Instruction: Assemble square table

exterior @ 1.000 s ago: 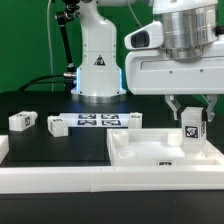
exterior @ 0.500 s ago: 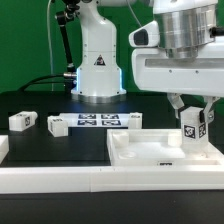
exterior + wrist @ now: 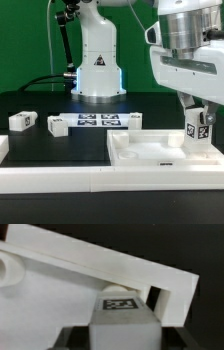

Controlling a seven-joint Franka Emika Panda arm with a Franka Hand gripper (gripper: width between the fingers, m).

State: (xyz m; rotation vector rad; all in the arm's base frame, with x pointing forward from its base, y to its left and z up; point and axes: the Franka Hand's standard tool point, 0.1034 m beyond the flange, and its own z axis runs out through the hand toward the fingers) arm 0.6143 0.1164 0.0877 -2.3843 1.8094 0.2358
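Observation:
The square table's white tray-like top [image 3: 150, 152] lies at the exterior view's right, its raised rim [image 3: 100, 256] running across the wrist view. My gripper [image 3: 198, 119] hangs over the top's near right corner, shut on a white leg block [image 3: 196, 132] with a marker tag. In the wrist view the leg [image 3: 125, 317] stands between my dark fingers [image 3: 76, 338], its lower end close to the corner of the rim. Three more leg blocks lie on the black surface: one [image 3: 22, 121] at the left, one [image 3: 57, 125] beside it, and one [image 3: 134, 120] near the top's far edge.
The marker board [image 3: 97, 122] lies flat in front of the robot's white base [image 3: 97, 65]. A long white rail [image 3: 50, 180] edges the black surface at the front. A short white piece [image 3: 3, 147] shows at the left edge.
My gripper has turned the leg almost in place, near the top's corner. The other parts have not moved.

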